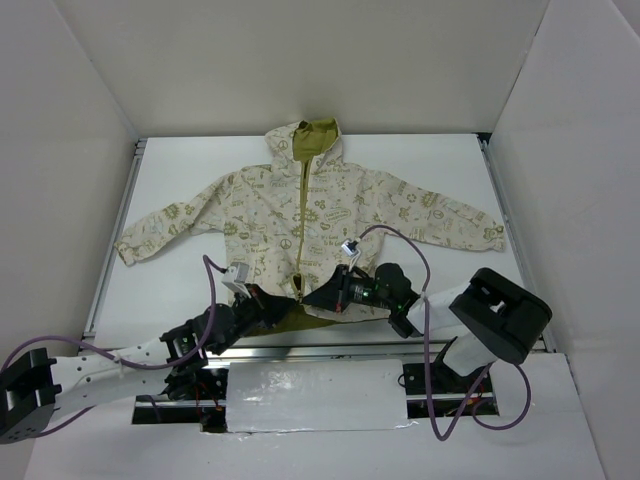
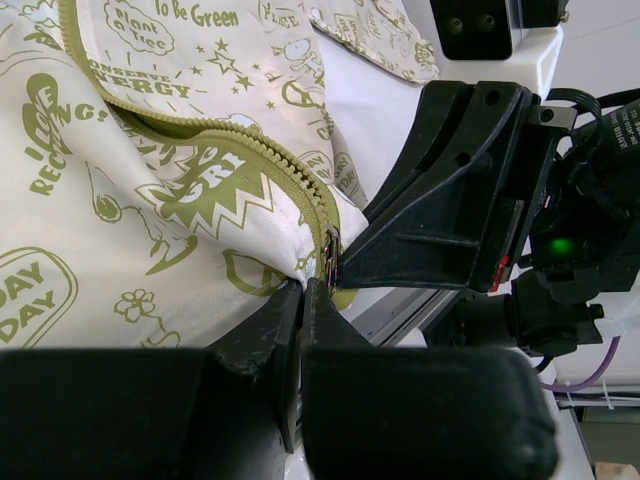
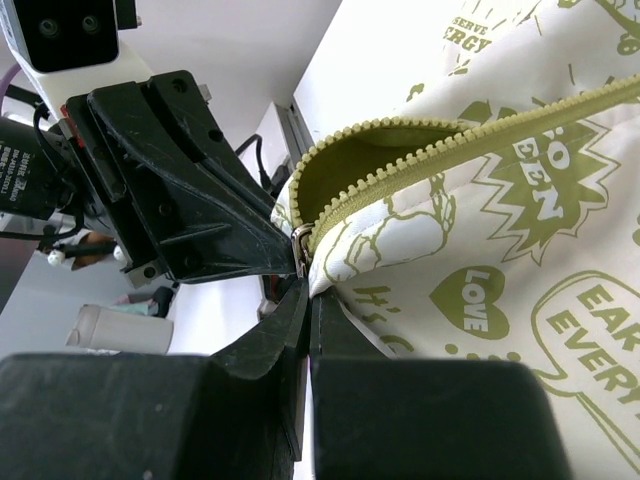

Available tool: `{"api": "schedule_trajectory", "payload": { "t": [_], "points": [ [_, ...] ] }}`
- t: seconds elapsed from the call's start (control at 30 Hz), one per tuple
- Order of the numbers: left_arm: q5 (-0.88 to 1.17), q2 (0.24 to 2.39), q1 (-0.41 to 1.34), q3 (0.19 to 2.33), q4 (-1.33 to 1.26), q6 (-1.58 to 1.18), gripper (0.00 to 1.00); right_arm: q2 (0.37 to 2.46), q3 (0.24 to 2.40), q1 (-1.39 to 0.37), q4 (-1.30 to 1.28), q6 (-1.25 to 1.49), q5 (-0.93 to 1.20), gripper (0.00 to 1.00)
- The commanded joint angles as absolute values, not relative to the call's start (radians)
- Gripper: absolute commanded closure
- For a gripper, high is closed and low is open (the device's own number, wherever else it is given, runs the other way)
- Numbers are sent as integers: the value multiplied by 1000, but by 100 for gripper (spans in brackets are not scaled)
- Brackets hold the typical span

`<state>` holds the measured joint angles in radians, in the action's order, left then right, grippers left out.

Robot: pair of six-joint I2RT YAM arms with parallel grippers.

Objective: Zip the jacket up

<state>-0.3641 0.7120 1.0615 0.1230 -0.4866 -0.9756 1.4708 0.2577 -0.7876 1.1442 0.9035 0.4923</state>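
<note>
Jacket [image 1: 255, 215] lies beyond both claws, zipper [image 1: 302, 215] running straight away, slider [image 3: 300, 243] between their tips; left claw [image 1: 283, 300] pinches the hem [image 2: 285, 268], right claw [image 1: 312, 297] clamped fully shut.

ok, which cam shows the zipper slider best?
Right wrist: the zipper slider sits sharp and side-on at the hem of the jacket. Left wrist shows it edge-on, half hidden. Top external: not discernible.

Count, this frame:
- jacket [image 1: 262, 215] ×1, spread beyond the claws.
- Grippers ×2: left gripper [image 2: 300, 287] and right gripper [image 3: 306, 288], tips meeting.
- Zipper slider [image 3: 299, 244] ×1, just beside both tips.
- Sleeves [image 1: 165, 232] ×2, one to each side of the claws.
- Hood [image 1: 300, 137] ×1, at the end farthest from the claws.
</note>
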Motion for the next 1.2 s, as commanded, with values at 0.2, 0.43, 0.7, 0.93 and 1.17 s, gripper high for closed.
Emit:
{"api": "schedule_trajectory", "payload": {
  "t": [0.2,0.43,0.7,0.93,1.17],
  "points": [
    [-308,736,1062,112,-598,-965,100,1500,322,-755,1289,908,567,100],
    [-261,703,1060,114,-555,-893,100,1489,357,-695,1243,896,624,100],
    [-135,774,1060,127,-537,-795,100,1465,426,-695,1163,907,624,100],
    [-92,778,1060,138,-497,-758,100,1405,445,-715,943,832,540,98],
    [-120,733,1060,129,-459,-765,100,1414,348,-758,991,842,540,89]
  ]
}}
